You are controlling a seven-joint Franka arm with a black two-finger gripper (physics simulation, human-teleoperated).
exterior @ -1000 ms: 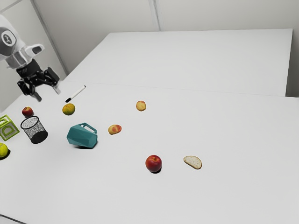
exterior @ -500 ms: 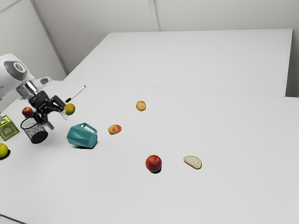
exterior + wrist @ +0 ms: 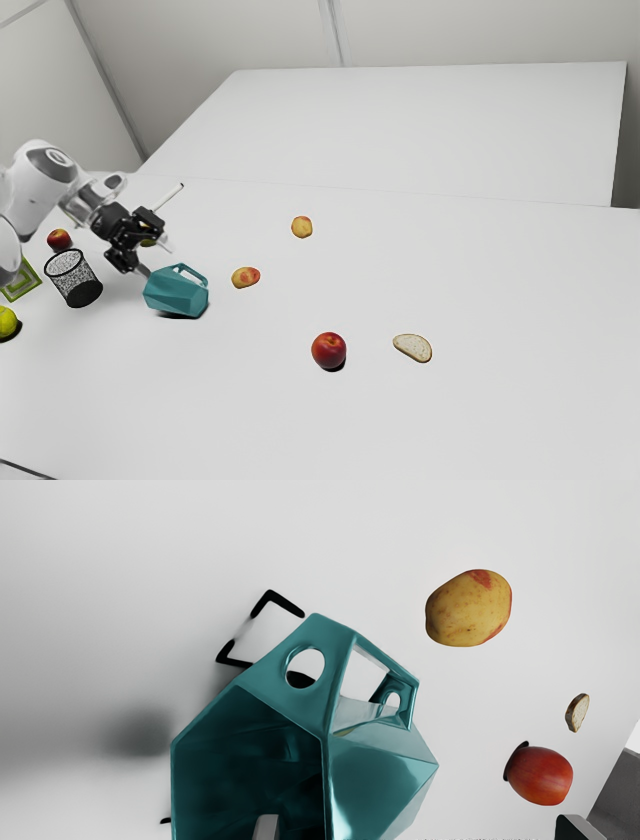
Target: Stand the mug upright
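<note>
In the exterior view the gripper (image 3: pixel 156 259) is low over the table, at the end of the teal mug (image 3: pixel 177 292) that faces the arm. The mug lies on its side, its handle angled up. From the hand's camera, a dark, closed side of the mug (image 3: pixel 380 780) faces the gripper (image 3: pixel 420 827). The fingers stand wide apart, one tip in front of the mug and the other out past the mug's side. Nothing is held between them; whether a fingertip touches the mug I cannot tell.
A black mesh cup (image 3: pixel 76 278) stands close to the gripper on the exterior view's left, with a green block (image 3: pixel 22 283) and a yellow ball (image 3: pixel 7 322) beyond. A potato (image 3: pixel 246 277) lies near the mug; a red fruit (image 3: pixel 329 350) and bread (image 3: pixel 412 347) are farther right.
The gripper has come down from above the far side of the mesh cup, moving toward the exterior view's right, up to the mug. The mug has not moved.
</note>
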